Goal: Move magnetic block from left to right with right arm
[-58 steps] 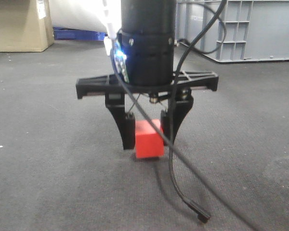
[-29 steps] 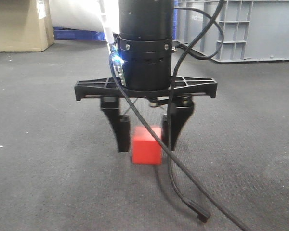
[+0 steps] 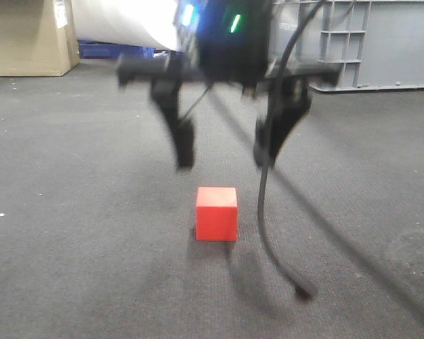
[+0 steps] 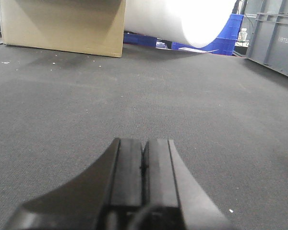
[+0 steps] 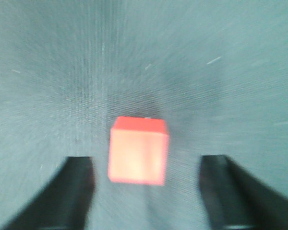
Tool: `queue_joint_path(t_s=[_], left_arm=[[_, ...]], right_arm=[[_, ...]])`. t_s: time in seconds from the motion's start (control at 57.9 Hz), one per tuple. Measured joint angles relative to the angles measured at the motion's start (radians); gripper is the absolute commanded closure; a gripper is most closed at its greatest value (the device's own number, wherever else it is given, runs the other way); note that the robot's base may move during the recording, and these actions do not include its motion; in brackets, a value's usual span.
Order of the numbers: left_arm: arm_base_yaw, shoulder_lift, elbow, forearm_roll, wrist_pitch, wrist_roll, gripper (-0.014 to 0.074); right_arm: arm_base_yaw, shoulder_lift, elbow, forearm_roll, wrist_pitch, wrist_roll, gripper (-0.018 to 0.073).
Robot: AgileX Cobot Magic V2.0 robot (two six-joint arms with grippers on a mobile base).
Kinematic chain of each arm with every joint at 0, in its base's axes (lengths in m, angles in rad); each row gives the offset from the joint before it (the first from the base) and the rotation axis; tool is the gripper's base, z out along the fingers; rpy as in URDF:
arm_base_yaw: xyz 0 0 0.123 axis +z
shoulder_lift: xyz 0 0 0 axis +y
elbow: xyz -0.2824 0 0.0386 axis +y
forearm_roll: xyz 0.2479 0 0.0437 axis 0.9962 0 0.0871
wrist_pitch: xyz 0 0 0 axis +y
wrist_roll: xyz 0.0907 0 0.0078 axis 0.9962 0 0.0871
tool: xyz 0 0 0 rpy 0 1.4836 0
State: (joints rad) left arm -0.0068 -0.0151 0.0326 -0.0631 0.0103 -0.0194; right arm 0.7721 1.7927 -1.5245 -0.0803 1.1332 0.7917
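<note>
The magnetic block [image 3: 216, 213], a plain red cube, is seen resting on the dark grey carpeted floor [image 3: 78, 233], near the middle of the front view. It is touched by nothing.

The right gripper [image 3: 225, 154] is held above the block, clear of it, with a gap visible between the fingertips and the cube's top face. Its two black fingers [image 3: 182, 138] are spread wide, wider than the cube. The gripper is motion-blurred in the front view. In the right wrist view the block [image 5: 138, 150] is seen between the two dark fingers [image 5: 69, 191], apart from both; this view is blurred as well. A thin black cable [image 3: 268, 219] is seen hanging from the right arm, to the right of the block, its end just above the floor nearer the camera.

In the left wrist view the left gripper [image 4: 144, 165] is seen with its two pads pressed together, nothing between them, over bare carpet.

At the far left a cardboard box [image 3: 30, 37] is noted; at the far right, a grey plastic crate [image 3: 371, 42]; between them a blue bin [image 3: 113, 49] below a bright white overexposed shape, not identifiable.
</note>
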Motion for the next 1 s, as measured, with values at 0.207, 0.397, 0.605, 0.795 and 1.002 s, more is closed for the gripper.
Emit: queue_joint_path(t_s=[0.207, 0.397, 0.605, 0.795, 1.002], left_arm=[[0.000, 0.000, 0.000, 0.000, 0.000, 0.000, 0.0713], [0.000, 0.000, 0.000, 0.000, 0.000, 0.000, 0.0713], [0.000, 0.000, 0.000, 0.000, 0.000, 0.000, 0.0713], [0.000, 0.000, 0.000, 0.000, 0.000, 0.000, 0.0713], [0.000, 0.000, 0.000, 0.000, 0.000, 0.000, 0.0713]], right_arm=[[-0.021, -0.126, 0.104, -0.002, -0.069, -0.089, 0.0474], [-0.095, -0.298, 0.263, -0.002, -0.194, -0.203, 0.0499], [-0.271, -0.519, 0.477, 0.055, -0.346, -0.421, 0.0499], [-0.491, -0.730, 0.697, 0.150, -0.507, -0.688, 0.0499], [-0.681, -0.950, 0.933, 0.163, -0.767, -0.740, 0.0499]])
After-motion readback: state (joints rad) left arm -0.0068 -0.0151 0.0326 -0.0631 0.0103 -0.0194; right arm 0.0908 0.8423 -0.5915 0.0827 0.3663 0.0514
